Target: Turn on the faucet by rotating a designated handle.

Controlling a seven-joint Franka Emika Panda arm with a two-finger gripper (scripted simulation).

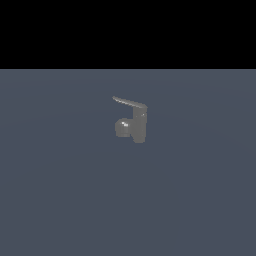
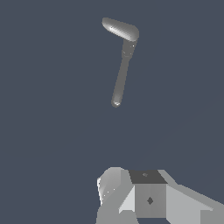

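The faucet point(image 1: 139, 126) is a small dull-grey fixture standing upright on the floor, with a rounded spout point(image 1: 122, 128) low on the exterior view's left. The handle point(image 1: 129, 103) is a thin flat lever running from the body's top toward the exterior view's left. In the wrist view the spout point(image 2: 120, 28) and the thin handle point(image 2: 121, 76) meet at an angle. My gripper point(image 2: 131, 180) shows only in the wrist view. It stands well apart from the handle's tip, touches nothing, and its fingers point(image 2: 149, 199) look closed together and empty. The arm is out of the exterior view.
A flat dark blue-grey floor point(image 1: 60, 190) surrounds the faucet on all sides. A black band fills the exterior view above the floor's far edge point(image 1: 128, 69). No other objects show.
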